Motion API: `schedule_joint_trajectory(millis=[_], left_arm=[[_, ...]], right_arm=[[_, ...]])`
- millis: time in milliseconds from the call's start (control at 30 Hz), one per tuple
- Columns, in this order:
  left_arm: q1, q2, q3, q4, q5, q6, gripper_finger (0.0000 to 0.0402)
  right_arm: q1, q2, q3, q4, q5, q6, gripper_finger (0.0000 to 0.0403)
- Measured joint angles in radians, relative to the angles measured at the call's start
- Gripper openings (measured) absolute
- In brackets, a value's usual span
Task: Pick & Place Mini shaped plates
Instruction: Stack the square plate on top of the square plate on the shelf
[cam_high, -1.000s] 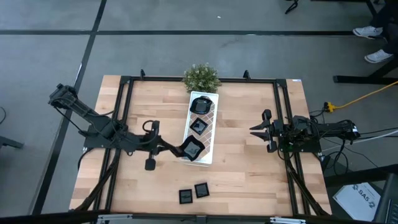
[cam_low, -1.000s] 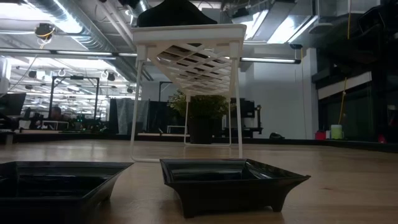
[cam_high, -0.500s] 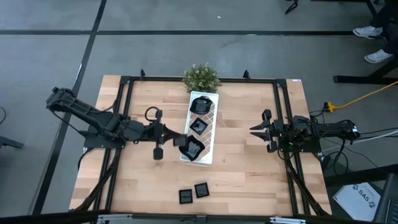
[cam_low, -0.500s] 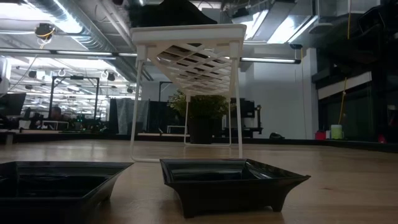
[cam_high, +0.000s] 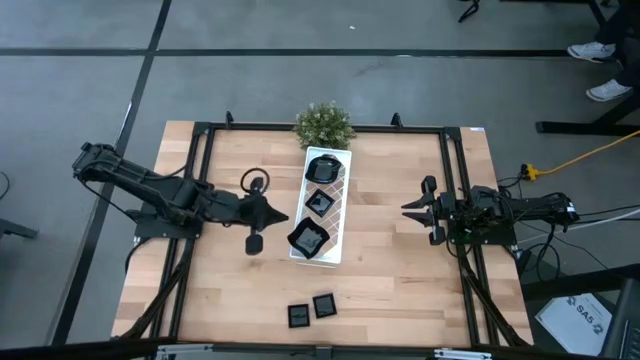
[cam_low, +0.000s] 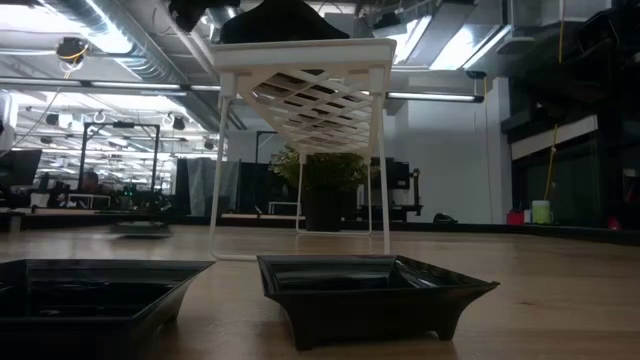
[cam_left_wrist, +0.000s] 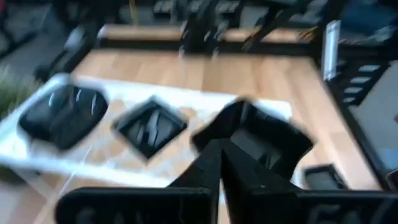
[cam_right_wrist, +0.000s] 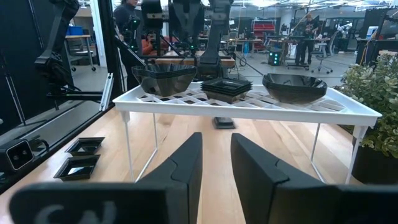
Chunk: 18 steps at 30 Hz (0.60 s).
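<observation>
Glossy black mini plates rest on the white lattice tray (cam_high: 341, 205): a round one (cam_high: 323, 166) at its far end, a stack of square ones (cam_high: 320, 201) in the middle, and a wavy square one (cam_high: 309, 238) at its near end. Two more small plates (cam_high: 299, 316) (cam_high: 324, 305) lie on the table by its near edge. My left gripper (cam_high: 283, 214) hovers just left of the tray, shut and holding nothing; in its wrist view its fingers (cam_left_wrist: 219, 163) point at the near plate (cam_left_wrist: 258, 132). My right gripper (cam_high: 405, 210) waits open, right of the tray.
A small green plant (cam_high: 323, 124) stands at the tray's far end. The tray stands on thin white legs (cam_right_wrist: 127, 140) above the wood. Black frame rails (cam_high: 200, 160) run along the table's sides. Bare wood lies between the tray and each arm.
My left gripper has drawn back from the near end of the tray, swinging toward the table's far edge and a little left. It stays shut. The near plate lies where it was on the tray.
</observation>
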Motion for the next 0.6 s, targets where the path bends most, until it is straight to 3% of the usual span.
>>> schedule_joint_trajectory(millis=[233, 433, 600], left_arm=[[0.001, 0.000, 0.000, -0.267, -0.075, -0.251, 0.0002], [0.000, 0.000, 0.000, -0.523, -0.089, -0.446, 0.0003], [0.011, 0.002, 0.000, -0.635, -0.082, -0.574, 0.0017]], right_arm=[[0.000, 0.000, 0.000, 0.000, 0.000, 0.000, 0.0085], [0.000, 0.000, 0.000, 0.000, 0.000, 0.000, 0.0085], [0.000, 0.000, 0.000, 0.000, 0.000, 0.000, 0.0085]])
